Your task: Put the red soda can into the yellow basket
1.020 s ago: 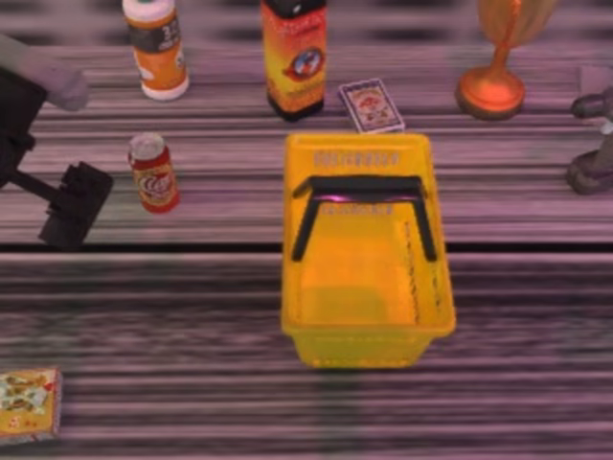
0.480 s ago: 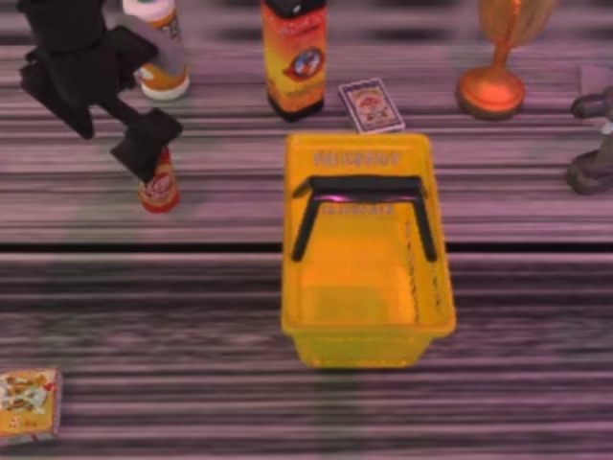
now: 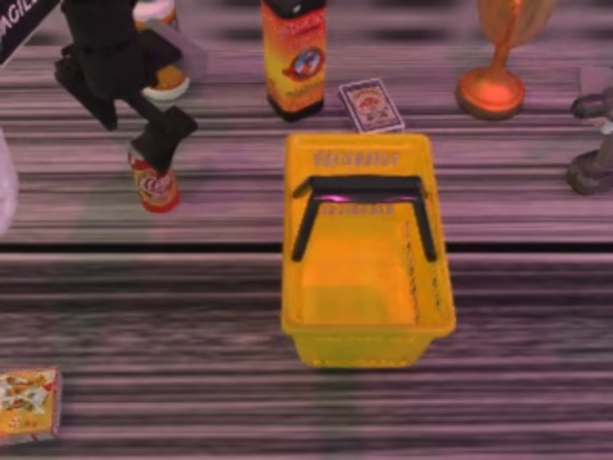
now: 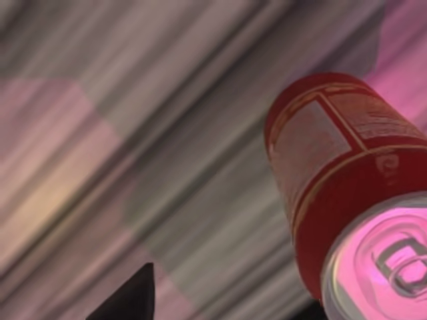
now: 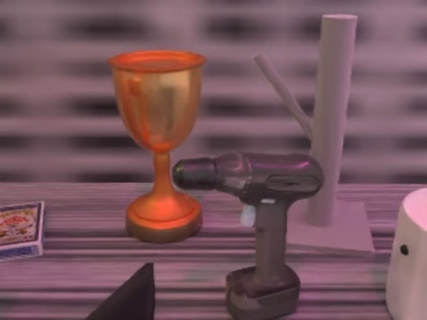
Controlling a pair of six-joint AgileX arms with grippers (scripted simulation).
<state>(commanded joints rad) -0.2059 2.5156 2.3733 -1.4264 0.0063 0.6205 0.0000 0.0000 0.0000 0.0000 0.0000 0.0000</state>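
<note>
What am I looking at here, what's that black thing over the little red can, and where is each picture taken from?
This is a rendered simulation of a two-armed AgileX robot at a striped table. One picture looks down from above; the other two come from cameras on each arm's wrist.

The black shape is the left gripper, poised right above the small red soda can with the silver top. Nothing is visibly held yet. The left wrist view shows that can close up.

Meant to receive the can, the large yellow plastic basket with black handles sits at the table's middle.

The right arm is parked off the right side; its camera faces an orange goblet and a dark power drill.
</note>
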